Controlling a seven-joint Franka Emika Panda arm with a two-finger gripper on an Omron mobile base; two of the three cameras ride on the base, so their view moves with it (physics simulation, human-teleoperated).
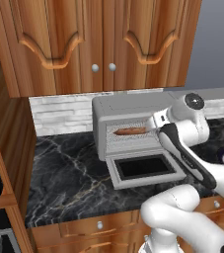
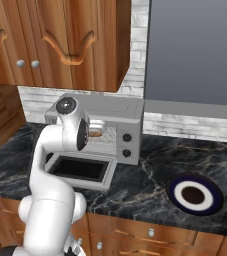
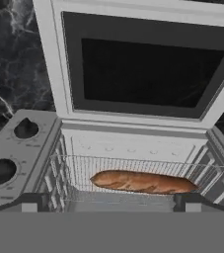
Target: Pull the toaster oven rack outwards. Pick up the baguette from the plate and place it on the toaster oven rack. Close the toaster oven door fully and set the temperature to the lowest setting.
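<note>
**Ana:** Nearest the hand camera, what do you see?

**Ben:** Two dark fingertips (image 3: 29, 201) of the claw (image 3: 111, 201), standing wide apart with nothing between them. Just past them lies the baguette (image 3: 143, 182), lengthwise on the rack (image 3: 133, 170).

**Ana:** And the rack sits where?

**Ben:** Inside the oven (image 3: 133, 143) cavity, its wire edge near the mouth. The baguette rests across the grid, reddish-brown, free of the fingertips.

**Ana:** The door?

**Ben:** The door (image 3: 148, 69) is dropped fully open, lying flat on the surface (image 3: 10, 64) beyond the cavity in the hand view, dark glass facing up. Two black knobs (image 3: 25, 128) show on the panel at the side.

**Ana:** From the base cameras?

**Ben:** In the left one the arm (image 1: 182, 148) reaches up from the lower right, with the hand at the right end of the oven's opening. The baguette (image 1: 130, 131) shows inside the cavity, and the door (image 1: 144, 169) lies open in front. In the right one the arm hides most of the opening; the oven (image 2: 120, 115), its knobs (image 2: 127, 145) and the open door (image 2: 80, 169) are plain.

**Ana:** The plate?

**Ben:** The plate (image 2: 194, 194) sits on the dark marble surface (image 2: 150, 170), well apart from the oven to its right, with nothing on it.

**Ana:** Farther back?

**Ben:** Pale brick backsplash (image 1: 59, 113) and wooden cupboards (image 1: 93, 39) above.
</note>
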